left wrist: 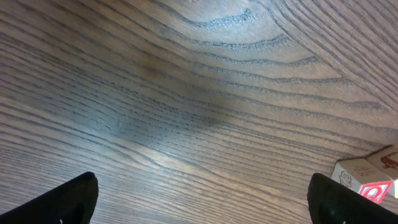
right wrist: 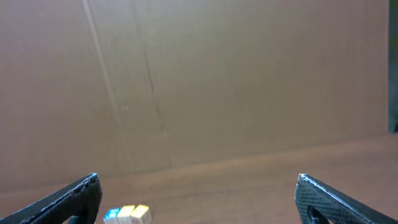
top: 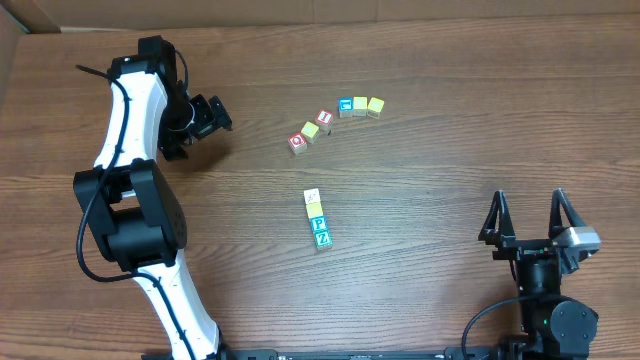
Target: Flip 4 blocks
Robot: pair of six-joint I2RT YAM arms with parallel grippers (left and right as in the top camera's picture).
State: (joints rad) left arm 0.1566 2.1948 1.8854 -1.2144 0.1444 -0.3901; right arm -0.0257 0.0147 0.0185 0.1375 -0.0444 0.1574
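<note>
The four blocks lie in a short touching column mid-table: a whitish one (top: pixel 312 196), a yellow one (top: pixel 314 209), a blue one with a P (top: pixel 318 224) and a teal one with a Z (top: pixel 322 239). My left gripper (top: pixel 215 115) hovers far up and left of them, open, with only bare wood between its fingers (left wrist: pixel 74 199). At the lower right my right gripper (top: pixel 528 212) is also open and holds nothing. It stands well away from the column. Neither wrist view shows the column.
An arc of other cubes lies behind the column, from a red-faced one (top: pixel 298 143) to a yellow one (top: pixel 375 104). The red-faced cube (left wrist: pixel 373 177) shows at the left wrist view's right edge. A blue and two yellow cubes (right wrist: pixel 127 214) show low in the right wrist view. A cardboard wall (right wrist: pixel 217 81) backs the table.
</note>
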